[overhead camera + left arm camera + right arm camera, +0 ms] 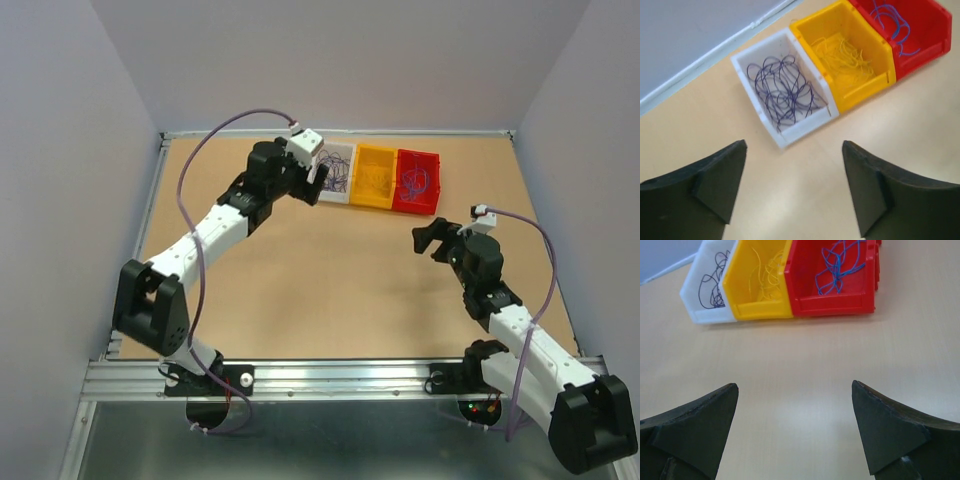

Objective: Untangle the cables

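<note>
Three bins held the cables [782, 90]: purple in the white bin [795, 131], yellow in the yellow bin [860, 97], blue in the red bin [935, 25], partly cropped. Left gripper [794, 145] and right gripper [794, 385] gaped, empty.

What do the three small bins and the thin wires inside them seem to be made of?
White bin, yellow bin, red bin: probably moulded plastic, smooth, slightly glossy, evenly coloured. Cables: probably thin plastic-coated wire, since they hold springy curls; the core is hidden.
</note>
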